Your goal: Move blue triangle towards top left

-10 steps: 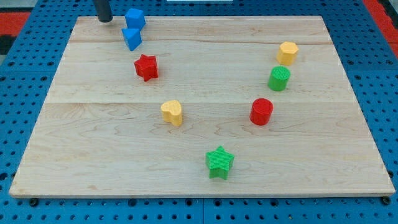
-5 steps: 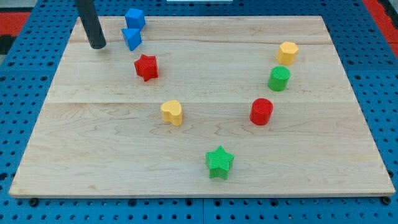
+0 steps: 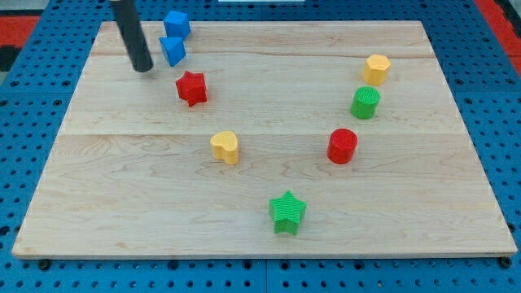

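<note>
Blue triangle [image 3: 172, 50] sits nr top-left corner of the board [image 3: 106, 203], touching a blue cube [image 3: 177, 24] just above it by the top edge. My tip [image 3: 142, 67] is down on the board just left of the triangle, a bit lower, w/ a small gap, not touching. Rod only, nothing held. Red star [image 3: 191, 87] lies just below-right of the triangle, apart from it.

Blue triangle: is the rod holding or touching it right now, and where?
Nothing is held. My tip sits on the board just to the view's left of the blue triangle, with a small gap, no contact visible.
</note>
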